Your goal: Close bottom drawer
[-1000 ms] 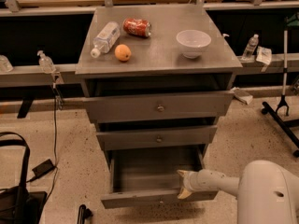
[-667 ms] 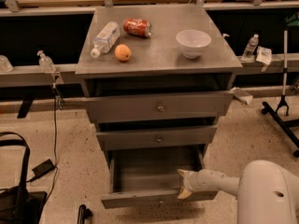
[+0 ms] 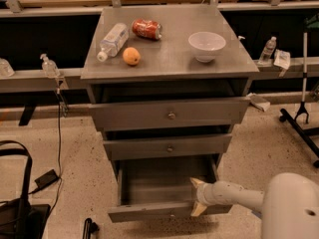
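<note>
The bottom drawer (image 3: 159,212) of the grey cabinet (image 3: 169,59) is pulled far out, and its inside looks empty. Its slim front panel faces the floor side, and its knob barely shows. My gripper (image 3: 196,197) reaches in from the lower right on a white arm (image 3: 234,194). It sits at the right end of the drawer's front panel. Its two pale fingers are spread apart, one finger (image 3: 195,183) inside the drawer and the other at the panel's front face. The two upper drawers (image 3: 169,115) are partly out.
On the cabinet top lie a plastic bottle (image 3: 112,40), a red can (image 3: 147,28), an orange (image 3: 131,56) and a white bowl (image 3: 206,45). A black bag (image 3: 20,213) and a cable are on the floor at the left. A stand's black legs (image 3: 299,123) are at the right.
</note>
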Controlling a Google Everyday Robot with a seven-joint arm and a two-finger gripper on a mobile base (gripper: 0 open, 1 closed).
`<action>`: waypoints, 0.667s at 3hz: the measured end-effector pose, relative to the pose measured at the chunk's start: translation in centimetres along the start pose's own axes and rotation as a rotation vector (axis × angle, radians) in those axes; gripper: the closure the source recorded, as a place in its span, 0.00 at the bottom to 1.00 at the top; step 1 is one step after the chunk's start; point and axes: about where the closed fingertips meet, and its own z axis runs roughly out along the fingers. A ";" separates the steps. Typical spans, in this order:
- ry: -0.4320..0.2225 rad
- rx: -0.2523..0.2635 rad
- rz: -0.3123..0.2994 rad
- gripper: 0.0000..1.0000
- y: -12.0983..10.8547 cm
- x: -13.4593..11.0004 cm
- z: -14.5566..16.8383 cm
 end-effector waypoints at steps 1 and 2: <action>-0.023 0.002 0.018 0.00 1.3 0.2 -2.7; -0.039 -0.013 0.023 0.02 1.1 -0.3 -3.1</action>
